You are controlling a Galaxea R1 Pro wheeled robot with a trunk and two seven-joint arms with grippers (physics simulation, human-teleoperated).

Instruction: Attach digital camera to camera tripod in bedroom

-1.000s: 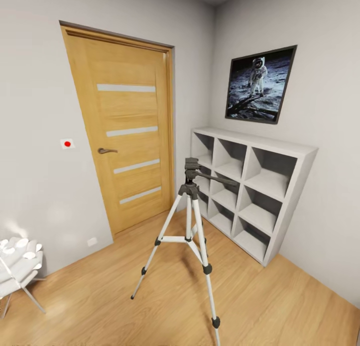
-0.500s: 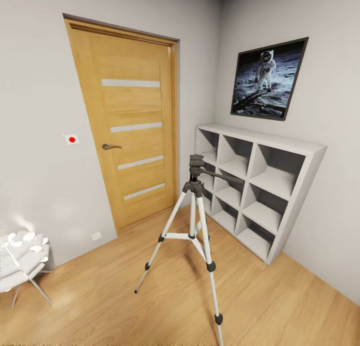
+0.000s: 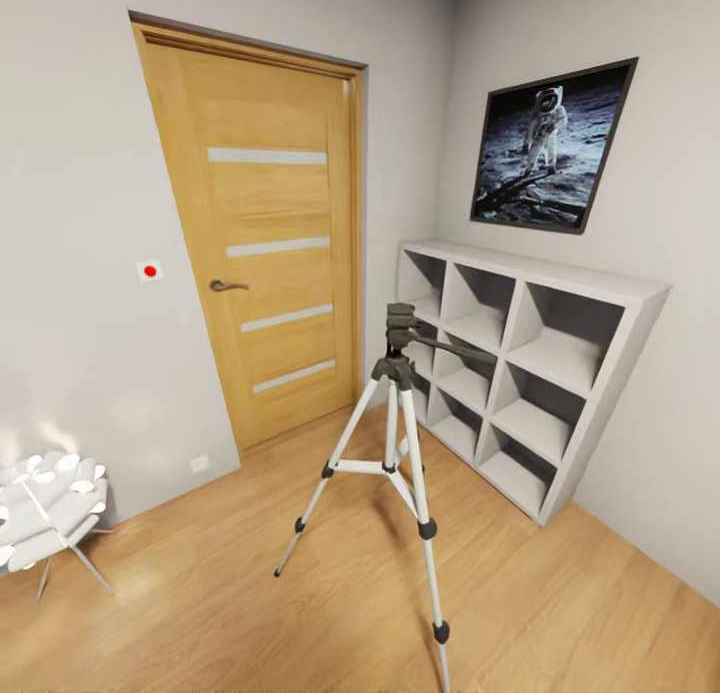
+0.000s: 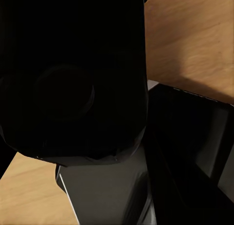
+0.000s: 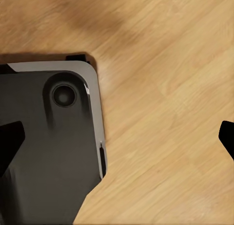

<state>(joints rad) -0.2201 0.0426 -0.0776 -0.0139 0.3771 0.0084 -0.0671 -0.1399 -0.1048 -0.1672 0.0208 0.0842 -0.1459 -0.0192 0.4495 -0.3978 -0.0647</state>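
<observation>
The camera tripod (image 3: pixel 396 443) stands on the wood floor in the middle of the head view, silver legs spread. Its dark grey head (image 3: pixel 402 325) is bare on top and its pan handle (image 3: pixel 455 350) points right. In the left wrist view a chunky black body with a round feature, the digital camera (image 4: pixel 73 88), sits very close to the lens. It appears held by my left gripper, whose fingers I cannot make out against it. My right gripper (image 5: pixel 117 137) is open, with nothing between its dark fingertips (image 5: pixel 9 140) above the floor.
A wooden door (image 3: pixel 265 243) is shut behind the tripod, with a white wall plate with a red dot (image 3: pixel 149 270) beside it. White cube shelves (image 3: pixel 530 373) line the right wall under an astronaut poster (image 3: pixel 555 148). A white chair (image 3: pixel 45 513) stands at the left. The robot's dark base (image 5: pixel 48 152) lies under the right gripper.
The whole head view has shifted a little, so the camera has moved. The tripod stands as before.
</observation>
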